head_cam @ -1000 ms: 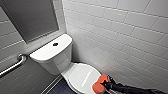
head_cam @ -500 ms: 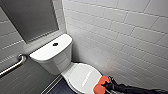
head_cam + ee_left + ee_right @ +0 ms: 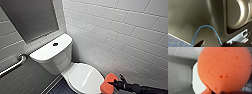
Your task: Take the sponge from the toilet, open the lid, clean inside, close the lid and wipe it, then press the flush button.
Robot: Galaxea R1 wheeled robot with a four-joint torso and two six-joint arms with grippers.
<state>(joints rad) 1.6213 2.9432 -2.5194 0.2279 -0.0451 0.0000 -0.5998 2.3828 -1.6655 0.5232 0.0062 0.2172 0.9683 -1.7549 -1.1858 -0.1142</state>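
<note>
The right hand [image 3: 117, 84] is clenched on the small orange-red, pitted foam sponge [image 3: 108, 82], holding it just beside the front edge of the white ceramic toilet [image 3: 57, 60]. Its shut oval lid [image 3: 83, 77] lies to the hand's left, long axis running back toward the tank; this arm looks the nearer.

The right arm [image 3: 143, 88] (dark and slim) reaches in low and nearly level, stretched almost straight. The right tool [image 3: 114, 84] is clamped on the sponge [image 3: 107, 83], with one finger [image 3: 121, 77] poking up behind it.
</note>
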